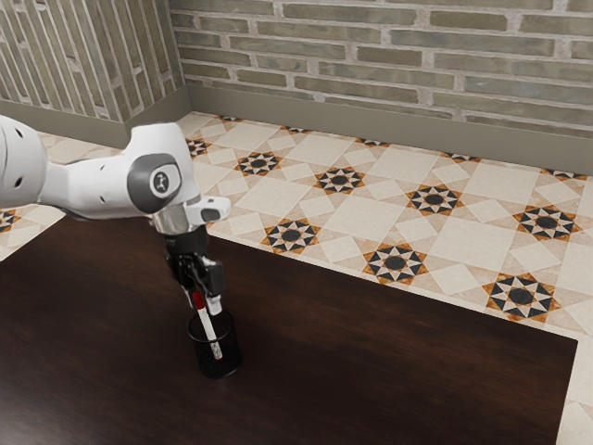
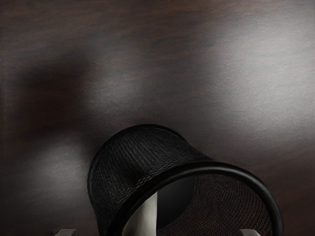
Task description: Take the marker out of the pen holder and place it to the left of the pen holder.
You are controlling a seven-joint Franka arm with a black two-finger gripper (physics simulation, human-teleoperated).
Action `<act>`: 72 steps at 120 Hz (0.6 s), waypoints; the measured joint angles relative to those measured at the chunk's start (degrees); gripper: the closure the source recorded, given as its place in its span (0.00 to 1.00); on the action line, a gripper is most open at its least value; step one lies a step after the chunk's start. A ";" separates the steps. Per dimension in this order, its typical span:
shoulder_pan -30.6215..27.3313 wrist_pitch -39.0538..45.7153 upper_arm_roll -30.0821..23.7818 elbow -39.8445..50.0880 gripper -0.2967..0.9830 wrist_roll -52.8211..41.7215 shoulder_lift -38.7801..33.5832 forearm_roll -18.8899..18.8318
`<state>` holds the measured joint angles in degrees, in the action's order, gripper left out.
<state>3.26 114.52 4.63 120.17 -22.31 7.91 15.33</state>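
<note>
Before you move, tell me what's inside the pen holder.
A marker leans inside the pen holder, its red end above the rim. The marker covers part of the inside; anything behind it cannot be seen.

Holder (image 1: 222, 364) on table (image 1: 398, 362), marker (image 1: 211, 336) in holder.
Holder: upright, left of centre on the visible tabletop in the exterior view, with broad stretch of table to exterior view's right. Marker: inside holder, slanting, upper end above rim and toward exterior view's left, between gripper (image 1: 206, 298) fingers. Gripper: directly over holder, at marker's upper end. Arm (image 1: 102, 188): in from exterior view's left, above table. Floor (image 1: 389, 195): behind table and past its edge at exterior view's right. Skirting (image 1: 278, 112): behind floor, along foot of wall (image 1: 324, 46). Wall corner: at exterior view's left, behind arm.
</note>
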 joint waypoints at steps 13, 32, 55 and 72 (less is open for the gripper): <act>-0.01 0.18 0.02 -0.08 0.64 -0.46 -0.05 -0.08; -0.01 0.32 0.02 -0.09 0.76 -1.03 -0.06 -0.22; 0.01 -0.91 0.04 -0.78 0.81 -1.15 -3.59 -1.05; 1.12 -8.06 1.28 -8.35 0.83 -1.09 -8.59 -3.84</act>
<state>4.38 106.46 5.92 111.82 -23.40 -0.68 11.49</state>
